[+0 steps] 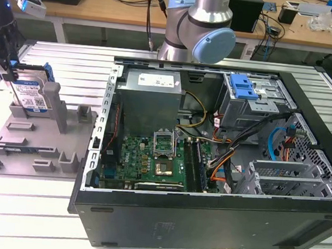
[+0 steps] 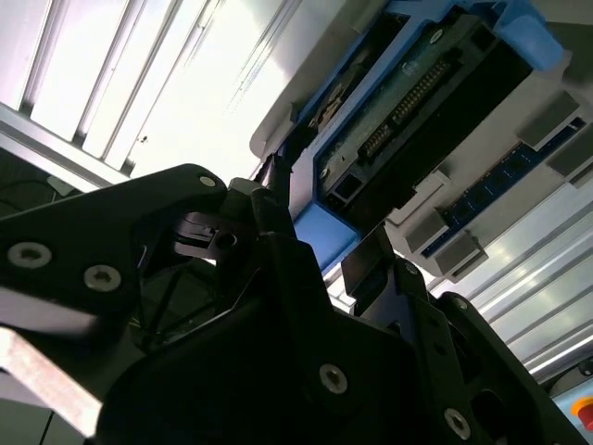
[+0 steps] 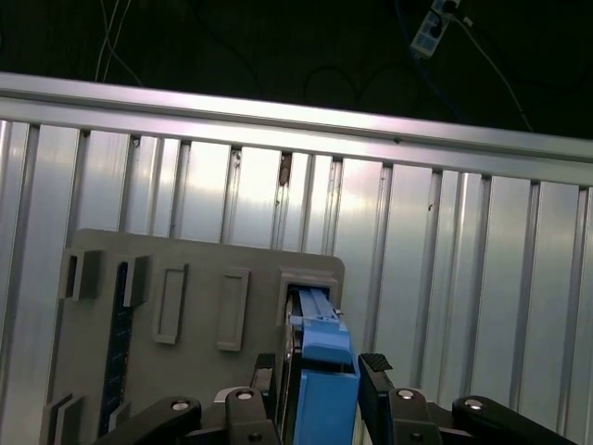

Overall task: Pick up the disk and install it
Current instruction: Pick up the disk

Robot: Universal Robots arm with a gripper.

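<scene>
Two fingers (image 3: 375, 369) of the single gripper (image 3: 321, 366) straddle one disk (image 1: 32, 96) standing upright in one grey fixture (image 1: 29, 141) on the tabletop (image 1: 29, 205).

The disk (image 1: 32, 95) stands upright on edge in a grey holder (image 1: 28, 146) (blue carrier around silver body, blue-and-white label) at the exterior view's left.

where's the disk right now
In the exterior view the disk stands on edge in the grey fixture at the exterior view's left, outside the open computer case. The first wrist view shows the pincer straddling its upper edge.
</scene>
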